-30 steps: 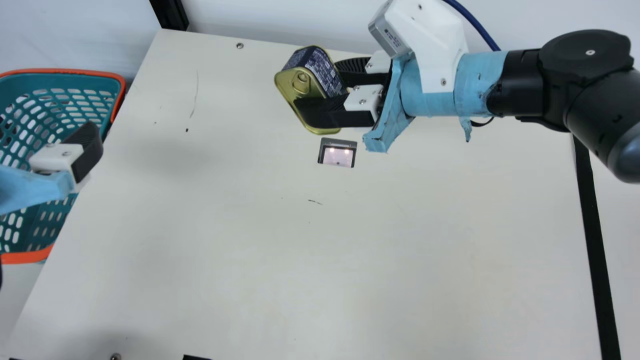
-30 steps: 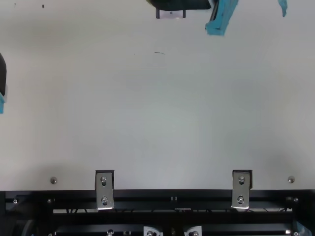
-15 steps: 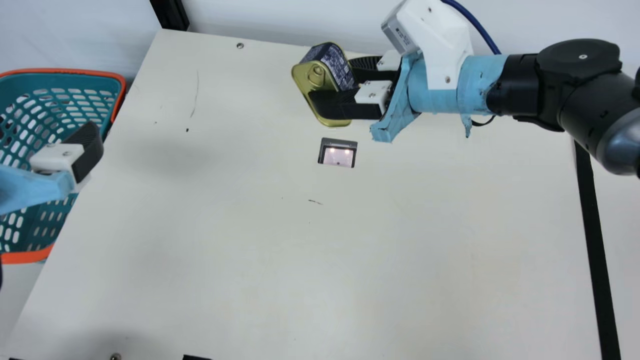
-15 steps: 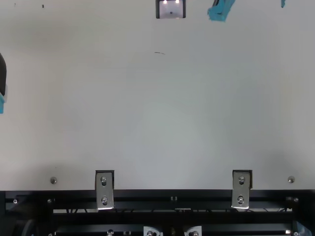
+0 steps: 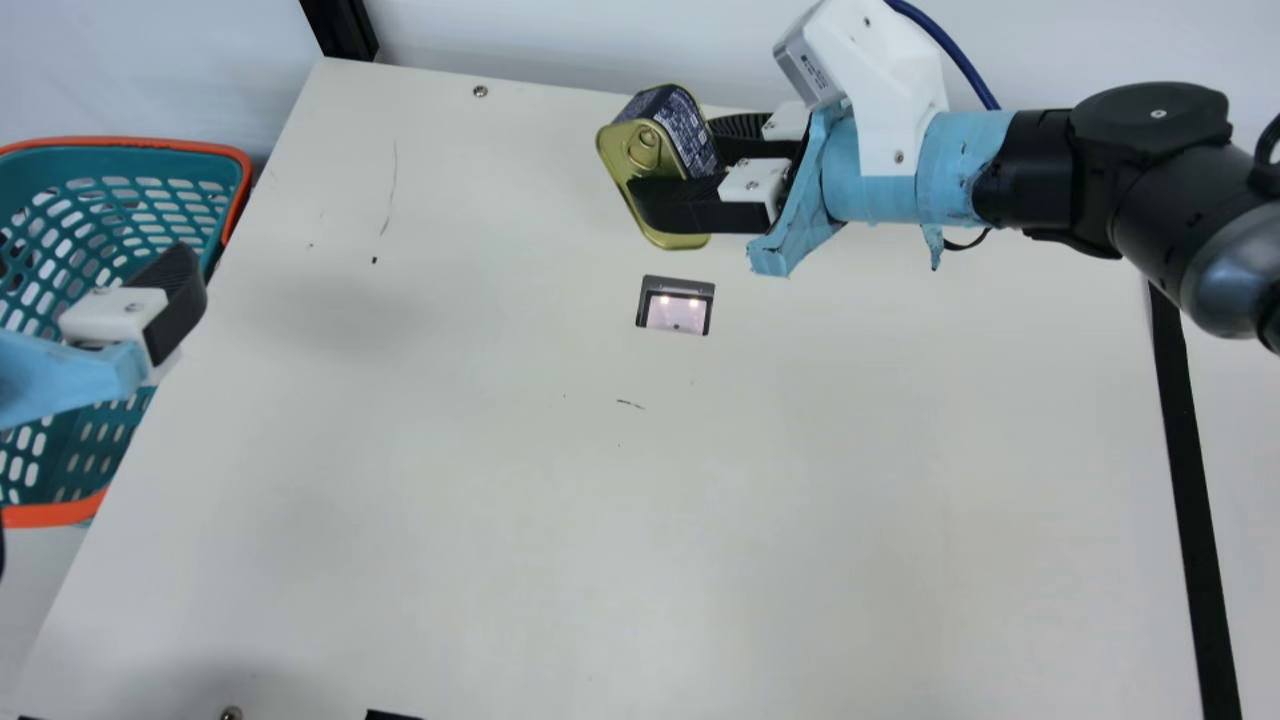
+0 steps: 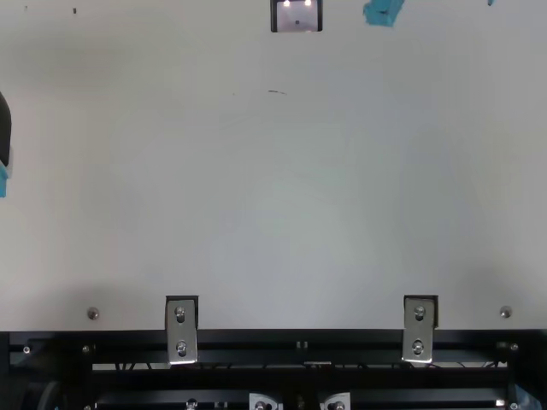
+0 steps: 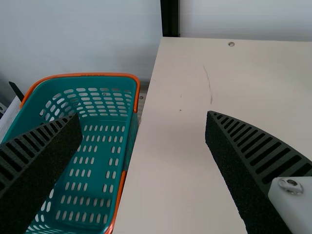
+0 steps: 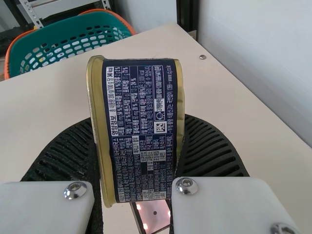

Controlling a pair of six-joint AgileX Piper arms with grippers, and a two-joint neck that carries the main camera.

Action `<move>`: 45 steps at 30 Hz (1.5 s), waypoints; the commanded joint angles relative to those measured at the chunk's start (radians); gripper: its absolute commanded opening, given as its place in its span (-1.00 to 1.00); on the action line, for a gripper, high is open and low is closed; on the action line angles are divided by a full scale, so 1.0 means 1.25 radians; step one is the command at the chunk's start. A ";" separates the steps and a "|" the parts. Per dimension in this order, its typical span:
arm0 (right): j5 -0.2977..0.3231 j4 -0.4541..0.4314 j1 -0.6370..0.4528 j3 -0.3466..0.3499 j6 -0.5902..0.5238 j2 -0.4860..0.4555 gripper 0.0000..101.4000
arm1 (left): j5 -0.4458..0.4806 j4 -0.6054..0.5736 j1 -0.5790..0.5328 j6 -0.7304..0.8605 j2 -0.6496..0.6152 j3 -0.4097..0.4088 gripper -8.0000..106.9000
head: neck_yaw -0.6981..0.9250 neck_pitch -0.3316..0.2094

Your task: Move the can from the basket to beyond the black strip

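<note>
Right arm [image 5: 1045, 170] out over table [image 5: 640, 520] (can [image 5: 690, 130] in hand [image 5: 678, 158]).

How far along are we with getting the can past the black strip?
Done: the can is out of the basket. In hand: the right gripper has it clamped between its fingers, above the table. Left: carrying it across the black strip, toward the main view's right, and setting it down beyond.

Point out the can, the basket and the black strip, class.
Can [image 5: 620, 153]: main view, on its gold lid.
Basket [image 7: 97, 74]: left wrist view, on its orange rim.
Black strip [image 5: 1193, 500]: main view, midway along its visible length.
</note>
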 commanded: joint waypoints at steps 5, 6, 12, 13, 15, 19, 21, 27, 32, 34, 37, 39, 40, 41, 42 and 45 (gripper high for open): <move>0.003 0.009 0.003 -0.003 -0.002 0.010 -1.00 | 0.000 0.000 0.000 0.000 0.000 0.000 0.71 | 0.000 -0.002; 0.004 0.009 0.005 -0.004 -0.001 0.012 -1.00 | 0.000 0.000 0.000 0.000 0.000 0.000 0.71 | 0.000 -0.002; 0.004 0.011 0.013 -0.011 0.003 0.024 -1.00 | 0.000 0.000 0.000 0.000 0.000 0.000 0.71 | 0.000 -0.002; 0.004 0.011 0.014 -0.012 0.004 0.026 -1.00 | 0.000 0.000 0.000 0.000 0.000 0.000 0.71 | 0.000 -0.002; 0.004 0.011 0.017 -0.013 0.006 0.030 -1.00 | 0.000 0.000 0.000 0.000 0.000 0.000 0.71 | 0.000 -0.002; 0.001 0.012 0.023 -0.013 0.010 0.037 -1.00 | 0.000 0.000 0.000 0.000 0.000 0.000 0.71 | 0.000 -0.002; -0.001 0.014 0.025 -0.012 0.011 0.041 -1.00 | 0.000 0.000 0.000 0.000 0.000 0.000 0.71 | 0.000 -0.002; -0.006 0.014 0.030 -0.012 0.014 0.050 -1.00 | 0.000 0.000 0.000 0.000 0.000 0.000 0.71 | 0.000 -0.002; -0.008 0.013 0.032 -0.012 0.017 0.055 -1.00 | 0.000 0.000 0.000 0.000 0.000 0.000 0.71 | 0.000 -0.002; -0.011 0.014 0.033 -0.011 0.017 0.056 -1.00 | 0.000 0.000 0.000 0.000 0.000 0.000 0.71 | 0.000 -0.002; -0.015 0.017 0.033 -0.010 0.016 0.053 -1.00 | 0.000 0.000 0.000 0.000 0.000 0.000 0.71 | 0.000 -0.002; -0.017 0.018 0.031 -0.009 0.016 0.047 -1.00 | 0.000 0.000 0.000 0.000 0.000 0.000 0.71 | 0.000 -0.002; -0.018 0.018 0.029 -0.008 0.016 0.044 -1.00 | 0.000 0.000 0.000 0.000 0.000 0.000 0.71 | 0.000 -0.002; -0.018 0.017 0.027 -0.008 0.016 0.039 -1.00 | 0.000 0.000 0.000 0.000 0.000 0.000 0.71 | 0.000 -0.002; -0.019 0.017 0.025 -0.007 0.016 0.034 -1.00 | 0.000 0.000 0.000 0.000 0.000 0.000 0.71 | 0.000 -0.002; -0.018 0.013 0.018 -0.006 0.018 0.017 -1.00 | 0.000 0.000 0.000 0.000 0.000 0.000 0.71 | 0.000 -0.002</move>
